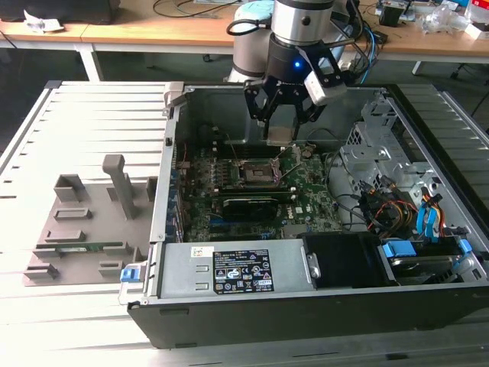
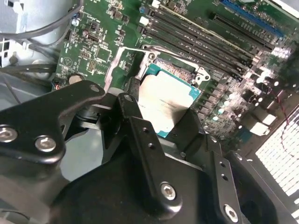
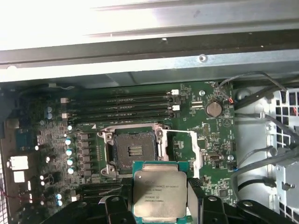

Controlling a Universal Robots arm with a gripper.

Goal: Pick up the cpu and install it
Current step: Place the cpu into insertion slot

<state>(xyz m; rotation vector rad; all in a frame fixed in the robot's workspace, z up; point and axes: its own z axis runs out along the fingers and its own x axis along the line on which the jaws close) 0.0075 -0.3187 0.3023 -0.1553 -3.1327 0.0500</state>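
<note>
The cpu (image 1: pixel 281 124) (image 2: pixel 164 103) (image 3: pixel 160 190), a flat square chip with a pale silver top, hangs in the air between the black fingers of my gripper (image 1: pixel 281 134) (image 2: pixel 161 112) (image 3: pixel 160 205), which is shut on its edges. It is held above the green motherboard (image 1: pixel 309 191) inside the open computer case (image 1: pixel 153 229). The dark metal-framed socket (image 1: pixel 256 172) (image 3: pixel 135 149) lies open and bare just below and beside the chip. In the first wrist view the cpu sits a short way off the socket, not over its middle.
Memory slots (image 3: pixel 126 105) run along one side of the socket, and a black card (image 1: pixel 252 205) lies on the other. A drive cage (image 1: pixel 374 145) and loose cables (image 1: pixel 390 206) fill the exterior view's right. A power supply (image 1: pixel 237 271) sits at the front. A grey fixture (image 1: pixel 84 229) stands outside at the left.
</note>
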